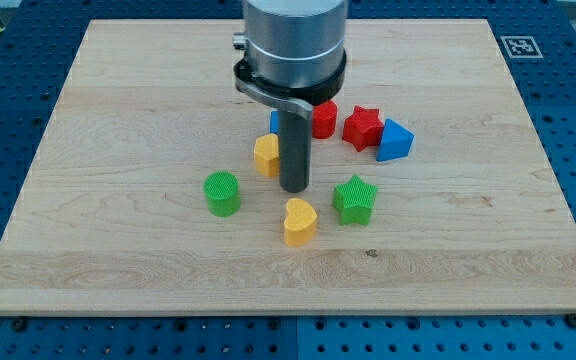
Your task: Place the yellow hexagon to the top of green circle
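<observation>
1. Camera view shows my tip (294, 188), the lower end of a straight dark rod under the wide grey arm body (293, 45). It has no jaws and holds nothing; it stands on the wooden board (118, 90).
2. Yellow hexagon (266, 155) is just beside the tip, on the view's left and a little toward the view's top. It seems to touch the side of the rod, but I cannot tell this for sure.
3. Yellow heart (300, 221) lies near the tip, toward the view's bottom, apart from it.
4. Green star (354, 199) lies near the tip, on the view's right and slightly toward the bottom.
5. Green circle (222, 193) stands to the view's left of the tip, at about the same height in the view. The yellow hexagon is up and to the right of this green circle, not straight above it.
6. Red block (324, 118) is up and to the right of the tip, partly hidden by the arm; its shape I cannot make out.
7. Red star (363, 127) is further right from the tip, and the blue block (395, 141) touches it on the right side.
8. Small blue piece (274, 121) shows just above the yellow hexagon, mostly hidden behind the rod.
</observation>
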